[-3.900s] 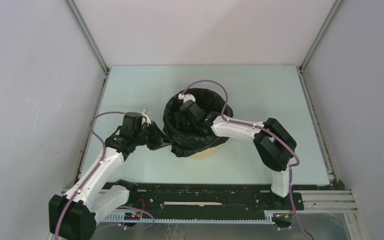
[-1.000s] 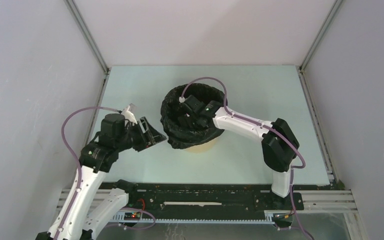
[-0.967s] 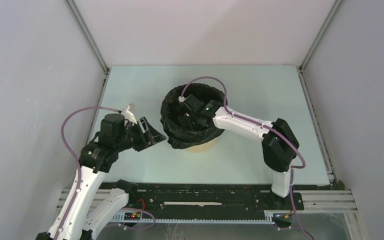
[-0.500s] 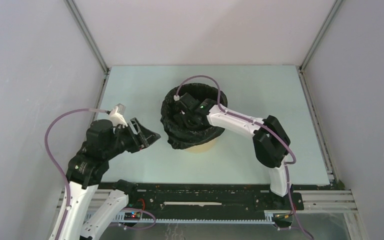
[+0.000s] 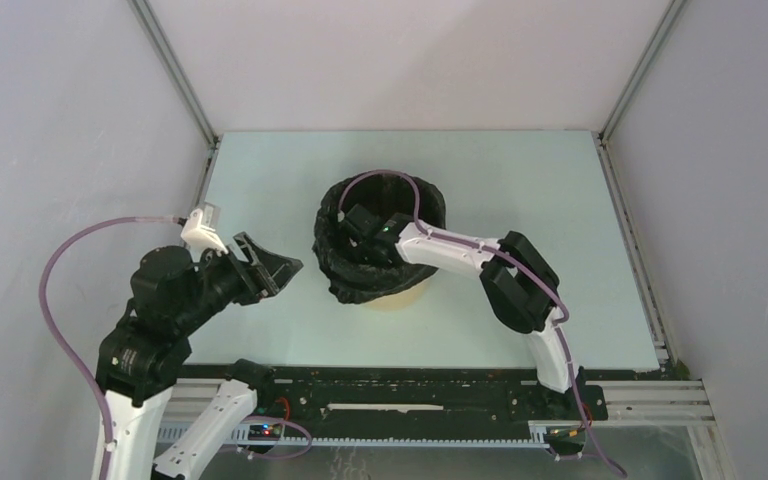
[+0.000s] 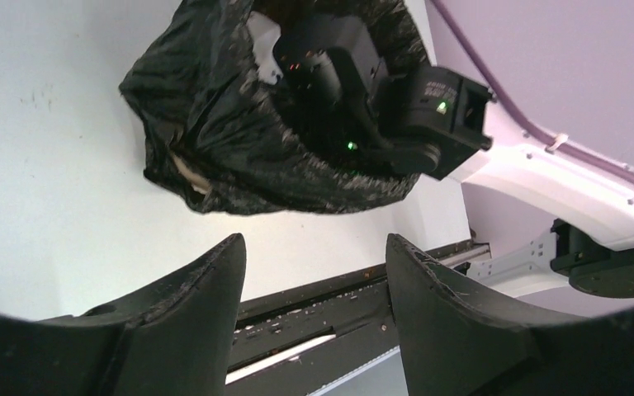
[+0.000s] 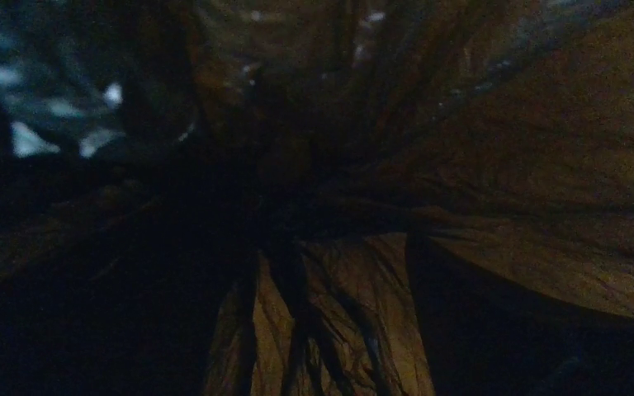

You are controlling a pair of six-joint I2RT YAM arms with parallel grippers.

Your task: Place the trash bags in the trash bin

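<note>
The black, crinkled trash bag (image 5: 360, 278) is spread over the trash bin, whose tan base (image 5: 397, 298) shows below it, mid-table. The bag's mouth gapes upward. My right gripper (image 5: 357, 231) reaches down into the bag on its left side. In the right wrist view its dark fingers stand apart, open, with wrinkled bag film (image 7: 495, 165) ahead of the right gripper (image 7: 322, 285). My left gripper (image 5: 282, 272) hangs open and empty left of the bag, apart from it. From the left wrist the left gripper (image 6: 314, 243) faces the trash bag (image 6: 239, 157) and a strip of tan bin (image 6: 183, 169).
The pale table (image 5: 520, 190) is boxed in by grey walls on three sides. A black mounting rail (image 5: 410, 395) runs along the near edge. My right arm's purple cable (image 5: 385, 178) loops over the bag's mouth.
My left gripper has let go of the bag's left edge, drawn back to the left and risen. My right gripper has shifted lower inside the bag, whose rim has settled over the bin.
</note>
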